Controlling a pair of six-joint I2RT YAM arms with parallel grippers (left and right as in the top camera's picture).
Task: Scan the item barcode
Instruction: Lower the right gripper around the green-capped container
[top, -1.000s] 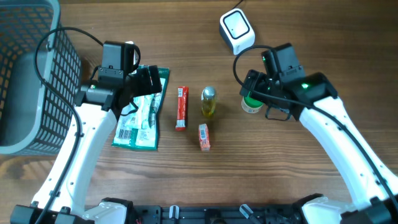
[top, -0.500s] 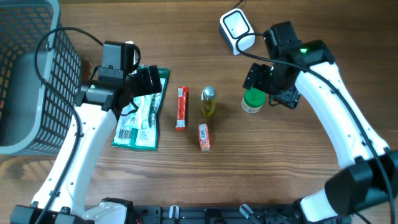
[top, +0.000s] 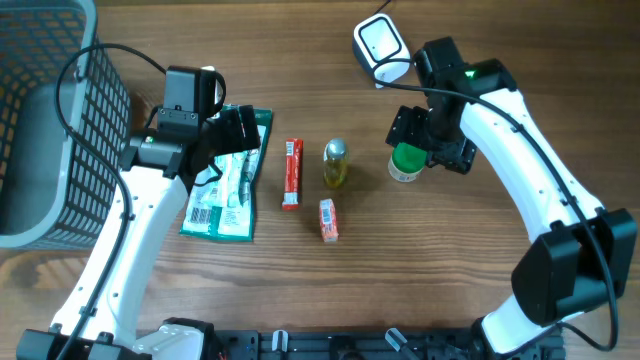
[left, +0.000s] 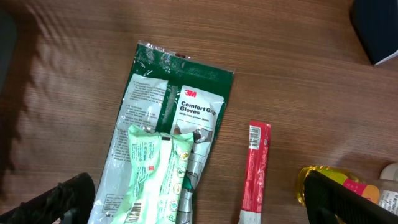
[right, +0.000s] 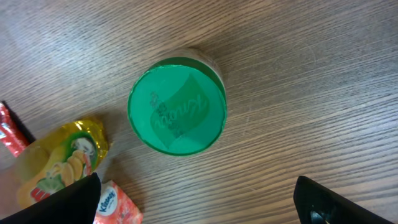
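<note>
From above, you see the little tub with its round green lid. It stands at 3 o'clock from the yellow bottle. The white scanner sits at 12 o'clock from the tub. Your right gripper hangs over the tub with its jaws wide apart, and it holds nothing. Your left gripper is over the glove pack. It is wide open and empty too. The table is brown wood, and a grey basket is at 9 o'clock.

In the left wrist view, you can read "3M Comfort Grip Gloves" on the glove pack. A red stick lies at 3 o'clock from it.

In the right wrist view, the tub is in the middle. Its lid is shiny green, and the pale writing on it is too blurry to read. At 7 o'clock a small orange pack says "Kleenex".
</note>
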